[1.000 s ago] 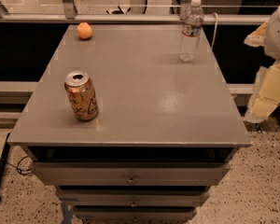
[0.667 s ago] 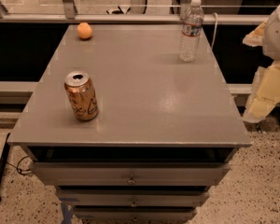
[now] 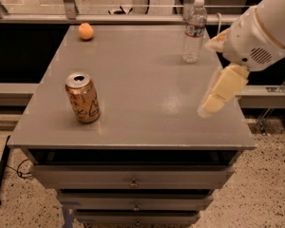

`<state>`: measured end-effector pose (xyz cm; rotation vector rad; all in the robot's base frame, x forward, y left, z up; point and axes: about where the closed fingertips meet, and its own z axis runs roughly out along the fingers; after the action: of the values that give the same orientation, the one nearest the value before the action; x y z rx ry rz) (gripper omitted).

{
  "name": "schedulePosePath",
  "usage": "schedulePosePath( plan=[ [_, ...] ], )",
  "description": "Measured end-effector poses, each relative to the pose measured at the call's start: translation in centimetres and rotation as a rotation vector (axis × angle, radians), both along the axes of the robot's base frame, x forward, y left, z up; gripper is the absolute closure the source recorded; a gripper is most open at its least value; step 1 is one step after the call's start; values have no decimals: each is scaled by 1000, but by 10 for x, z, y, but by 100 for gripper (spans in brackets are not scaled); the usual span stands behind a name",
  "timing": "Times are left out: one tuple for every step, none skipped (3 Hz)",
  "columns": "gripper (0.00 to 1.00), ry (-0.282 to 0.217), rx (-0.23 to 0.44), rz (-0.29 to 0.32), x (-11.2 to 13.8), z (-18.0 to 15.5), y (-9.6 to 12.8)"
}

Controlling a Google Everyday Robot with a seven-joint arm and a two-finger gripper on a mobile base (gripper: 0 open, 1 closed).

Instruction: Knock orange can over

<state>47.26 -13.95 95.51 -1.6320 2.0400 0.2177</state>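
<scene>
The orange can [image 3: 83, 98] stands upright near the front left of the grey table top [image 3: 142, 80]. It is shiny orange-copper with dark scribbled markings and a silver top. My gripper [image 3: 210, 106] is cream-coloured and hangs from the white arm [image 3: 261, 30] over the table's right side. It is well to the right of the can, with a wide stretch of table top between them, and it touches nothing.
A clear plastic water bottle [image 3: 194, 31] stands at the back right, just behind the gripper. A small round orange fruit [image 3: 86, 31] lies at the back left. Drawers [image 3: 133, 177] sit under the top. A rail runs behind the table.
The arm and gripper have moved left, from beyond the table's right edge to over its right side. The can, the bottle and the fruit have not moved.
</scene>
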Motion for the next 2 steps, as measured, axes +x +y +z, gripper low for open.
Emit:
schedulePosePath(
  plan=[
    [0,-12,207,60,11,-7,53],
    [0,-34,399,128,15,-16,107]
  ],
)
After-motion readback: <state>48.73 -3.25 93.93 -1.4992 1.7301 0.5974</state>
